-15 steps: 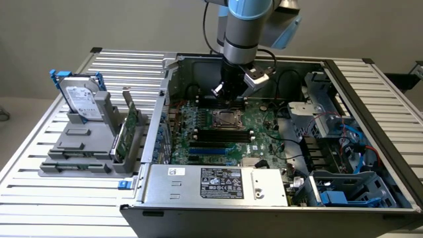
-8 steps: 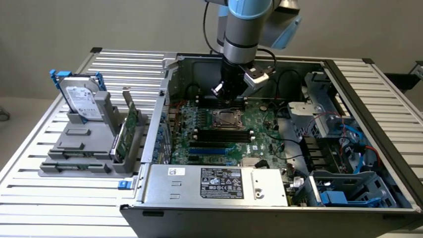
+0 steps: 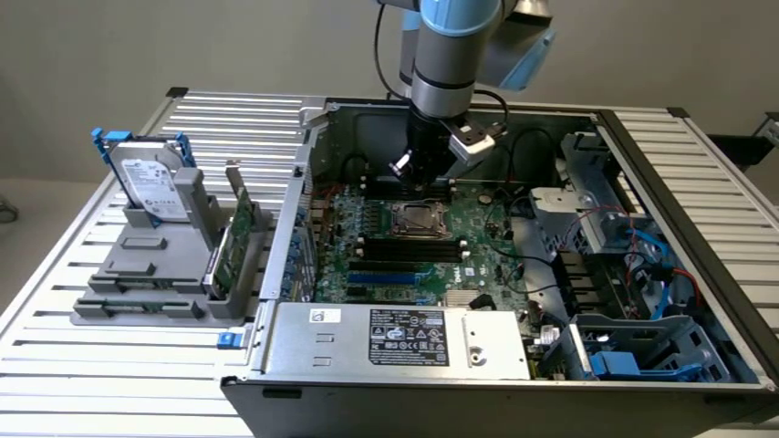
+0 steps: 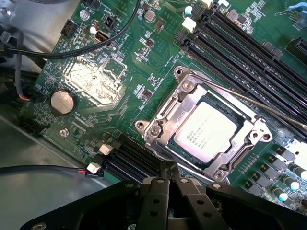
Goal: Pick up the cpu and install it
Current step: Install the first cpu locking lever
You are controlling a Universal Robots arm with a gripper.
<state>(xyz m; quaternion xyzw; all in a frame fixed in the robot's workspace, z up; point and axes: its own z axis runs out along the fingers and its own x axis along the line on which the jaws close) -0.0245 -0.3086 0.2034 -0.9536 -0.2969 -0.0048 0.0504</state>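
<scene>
Silvery metal forms the flat top of the cpu (image 4: 206, 132), a small square chip with faint print on its face and a thin tan rim just visible at its edges. It is seated on the motherboard (image 3: 493, 242), inside the metal socket frame (image 4: 163, 125), just beside the black memory slots (image 3: 414, 248) and toward the middle of the board. The frame surrounds the chip on all four sides; a thin wire lever (image 4: 240, 96) runs past one side, and whether it is latched cannot be told.

The chip is judged to be light, stiff and thin, with a smooth top that would slip under a light pinch. Its underside and the socket contacts are judged fragile. A hold is best taken on two opposite edges, with the chip kept level.

The gripper (image 4: 170, 171) is closed with its fingers together and nothing between them. It hovers at the edge of the socket frame, apart from the chip.
</scene>
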